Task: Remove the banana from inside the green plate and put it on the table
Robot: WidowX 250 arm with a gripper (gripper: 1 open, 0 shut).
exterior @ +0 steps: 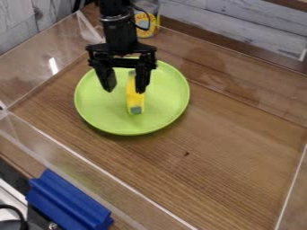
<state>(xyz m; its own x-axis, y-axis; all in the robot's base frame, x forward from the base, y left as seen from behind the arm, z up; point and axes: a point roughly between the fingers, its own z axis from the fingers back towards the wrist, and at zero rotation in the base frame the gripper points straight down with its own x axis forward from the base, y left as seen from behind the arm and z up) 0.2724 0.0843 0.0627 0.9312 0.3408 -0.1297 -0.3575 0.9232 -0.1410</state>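
Note:
The green plate (pixel 102 112) lies on the dark wood table (pixel 216 135), left of centre. A small yellow banana (pixel 135 100) with a greenish tip rests inside it, pointing toward the plate's near right side. My black gripper (pixel 125 84) hangs almost straight down over the plate, open, its two fingers standing apart on either side of the banana's far end. The right finger (pixel 144 83) covers part of the banana. Whether the fingers touch the plate I cannot tell.
Clear acrylic walls (pixel 30 54) border the table on all sides. A blue ridged block (pixel 66 205) sits at the near left corner. A yellow-labelled can (pixel 146 20) stands behind the arm at the back.

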